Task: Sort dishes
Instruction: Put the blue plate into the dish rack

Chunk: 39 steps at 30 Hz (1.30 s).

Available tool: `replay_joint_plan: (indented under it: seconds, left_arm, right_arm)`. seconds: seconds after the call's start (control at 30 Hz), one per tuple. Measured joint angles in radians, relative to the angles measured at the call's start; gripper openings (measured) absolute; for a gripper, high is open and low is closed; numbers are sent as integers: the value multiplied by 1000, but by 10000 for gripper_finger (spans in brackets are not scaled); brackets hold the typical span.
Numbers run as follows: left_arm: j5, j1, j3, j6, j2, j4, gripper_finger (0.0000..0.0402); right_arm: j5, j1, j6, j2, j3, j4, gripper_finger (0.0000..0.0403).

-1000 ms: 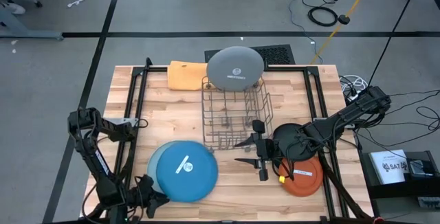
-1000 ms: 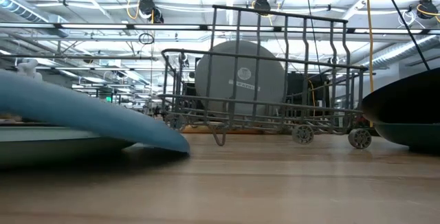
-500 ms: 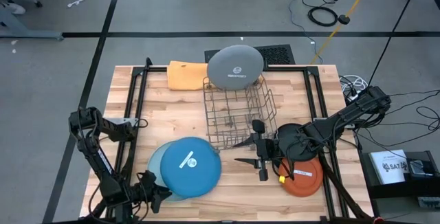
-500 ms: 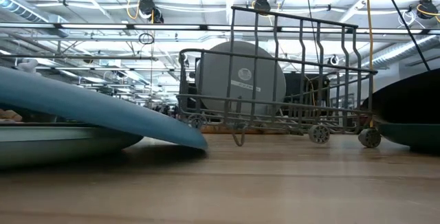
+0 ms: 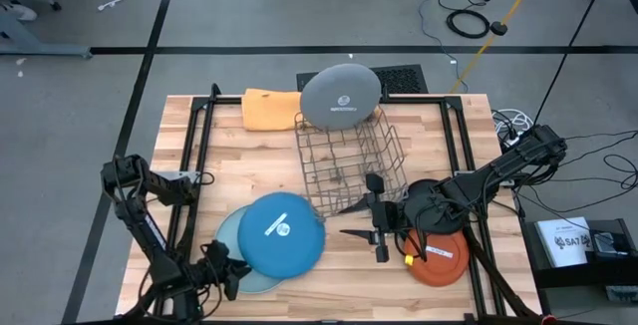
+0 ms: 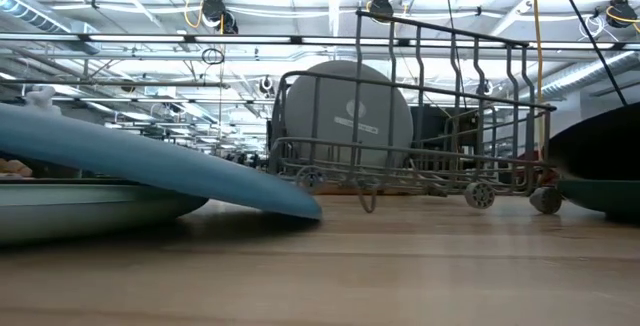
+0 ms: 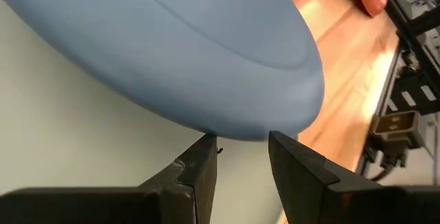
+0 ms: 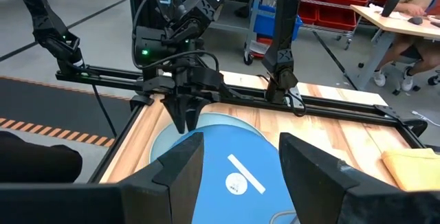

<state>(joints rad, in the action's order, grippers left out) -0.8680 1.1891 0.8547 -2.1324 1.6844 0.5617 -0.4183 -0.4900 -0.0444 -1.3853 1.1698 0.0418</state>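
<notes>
The left end effector point(image 5: 231, 270), its parted fingertips against the blue plate point(image 5: 281, 232), has pushed it right against the wire rack point(image 5: 351, 165).

Right gripper point(image 8: 237, 159): own two dark fingers spread apart, nothing between them; beyond them, blue plate point(image 8: 227, 159) with white sticker point(image 8: 241, 176) on wooden table point(image 8: 357, 135); left gripper point(image 8: 185, 117) part-open against the plate's far rim; orange cloth point(image 8: 414, 167) at table edge; seated person point(image 8: 405, 18) at a desk behind.
</notes>
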Motion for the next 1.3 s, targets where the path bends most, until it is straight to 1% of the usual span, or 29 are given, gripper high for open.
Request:
replay_joint_plan:
  seconds: [0.3, 0.5, 0.7, 0.87, 1.1, 1.2, 1.3]
  left_arm:
    - [-2, -18, 0, 1, 0, 29, 132]
    - [-54, -28, 0, 1, 0, 31, 132]
    - [-72, -46, 0, 2, 0, 32, 132]
    - [-88, -58, 0, 19, 0, 32, 132]
    - [-121, -74, 0, 20, 0, 32, 132]
    - [-145, -78, 0, 25, 0, 32, 132]
    - [-164, -83, 0, 27, 0, 32, 132]
  right_arm:
    - [0, 0, 0, -8, 0, 0, 183]
    - [2, 1, 4, -47, 0, 0, 183]
    - [14, 6, 16, -93, 0, -25, 183]
    - [48, 23, 47, -154, 0, -83, 183]
    - [185, 63, 92, -272, 0, -211, 183]
    - [190, 66, 114, -323, 22, -208, 183]
    - [190, 72, 121, -367, 74, -163, 183]
